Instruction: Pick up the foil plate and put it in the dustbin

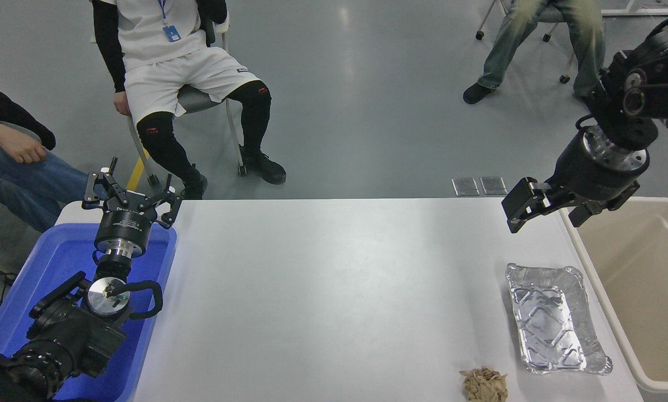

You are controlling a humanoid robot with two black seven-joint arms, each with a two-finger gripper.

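Right now the foil plate (557, 319) is lying flat on the white table (334, 290) near its right edge, open side up, with its long side running just beside the rim of the dustbin (635, 290), which is standing past that table edge. The right gripper (546, 213) is hanging in the air over the far right corner of the table, well apart from the plate and beyond its far end; its jaws are standing open with nothing between them. A small tan pile of scraps (484, 384) is sitting on the table near the plate's close left corner, not touching it. The left gripper (131, 192) is resting over the far end of a blue tray (49, 268) at the table's left side, its fingers spread open and holding nothing. Beyond the table, a person (166, 67) in white shorts is sitting on a chair.
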